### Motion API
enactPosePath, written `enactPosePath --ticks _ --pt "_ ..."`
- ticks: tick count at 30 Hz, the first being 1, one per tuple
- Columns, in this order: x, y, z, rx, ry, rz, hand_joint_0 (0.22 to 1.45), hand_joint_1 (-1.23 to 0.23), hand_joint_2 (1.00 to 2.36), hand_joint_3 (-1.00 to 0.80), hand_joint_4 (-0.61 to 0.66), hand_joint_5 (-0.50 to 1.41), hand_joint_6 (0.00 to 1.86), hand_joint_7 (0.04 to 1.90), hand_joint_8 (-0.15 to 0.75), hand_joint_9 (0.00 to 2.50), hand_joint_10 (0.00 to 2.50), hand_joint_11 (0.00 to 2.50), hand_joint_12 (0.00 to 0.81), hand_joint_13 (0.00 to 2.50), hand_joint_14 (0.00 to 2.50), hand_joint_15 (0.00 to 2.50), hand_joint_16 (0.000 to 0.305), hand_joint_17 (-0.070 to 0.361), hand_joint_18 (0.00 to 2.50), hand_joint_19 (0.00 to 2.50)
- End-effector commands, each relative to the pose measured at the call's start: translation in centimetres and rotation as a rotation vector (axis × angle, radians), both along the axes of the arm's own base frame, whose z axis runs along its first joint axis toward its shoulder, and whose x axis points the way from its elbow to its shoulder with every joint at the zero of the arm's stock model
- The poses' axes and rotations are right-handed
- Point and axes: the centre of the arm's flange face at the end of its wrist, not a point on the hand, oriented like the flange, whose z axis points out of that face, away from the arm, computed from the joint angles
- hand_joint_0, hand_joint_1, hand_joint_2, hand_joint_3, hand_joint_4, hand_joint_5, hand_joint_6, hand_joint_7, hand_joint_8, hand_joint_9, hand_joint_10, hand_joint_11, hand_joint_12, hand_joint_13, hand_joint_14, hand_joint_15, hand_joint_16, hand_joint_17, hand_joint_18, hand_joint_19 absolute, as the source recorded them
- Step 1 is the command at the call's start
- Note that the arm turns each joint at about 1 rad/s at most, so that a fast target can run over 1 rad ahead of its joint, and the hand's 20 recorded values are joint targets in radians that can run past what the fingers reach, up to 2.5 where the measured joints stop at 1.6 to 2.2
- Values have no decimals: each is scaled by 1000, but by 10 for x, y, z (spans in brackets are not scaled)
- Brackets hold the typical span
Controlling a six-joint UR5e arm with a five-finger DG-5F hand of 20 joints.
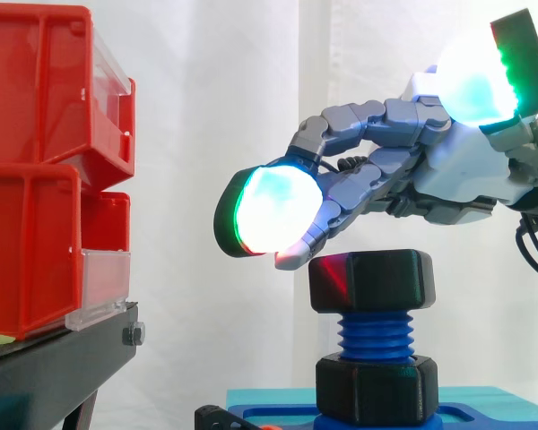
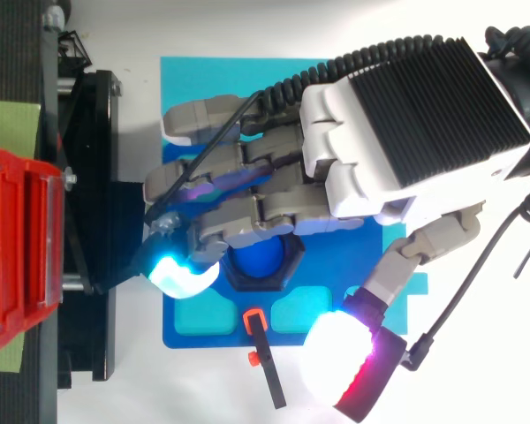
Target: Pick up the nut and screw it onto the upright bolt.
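Note:
A black hex nut (image 1: pixel 372 279) sits on the top of the upright blue threaded bolt (image 1: pixel 377 336). A second black hex piece (image 1: pixel 377 390) sits at the bolt's foot on the blue base plate (image 1: pixel 493 414). My hand (image 1: pixel 457 170) hovers just above the top nut, fingers stretched leftward and relaxed, holding nothing. One glowing fingertip (image 1: pixel 273 210) hangs just up and left of the nut. From above, the hand (image 2: pixel 406 115) covers most of the plate. The nut's rim (image 2: pixel 293 265) and the bolt end (image 2: pixel 254 258) show under the fingers. The thumb (image 2: pixel 358 358) points off to the side.
Red bins (image 1: pixel 36 179) are stacked on a black stand (image 1: pixel 63 358) left of the bolt. A teal mat (image 2: pixel 185 79) lies under the blue plate. A small black tool with an orange clip (image 2: pixel 263 353) lies at the plate's near edge.

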Motion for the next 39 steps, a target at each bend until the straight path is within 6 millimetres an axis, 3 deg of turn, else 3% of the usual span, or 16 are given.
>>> enactPosePath --ticks 1,23,39 --pt "0 0 0 -2 2 0 488 -159 1000 -500 221 -103 503 803 222 621 0 0 160 240 0 0 14 32 0 0" --pt "-4 -3 -12 -1 -5 -2 488 -207 1000 -500 235 -83 504 850 214 714 0 0 127 297 0 0 10 23 0 0" --pt "-5 -9 -12 -2 -7 -3 493 -223 1000 -500 165 -61 504 1200 235 770 0 0 139 366 0 0 10 23 30 0"
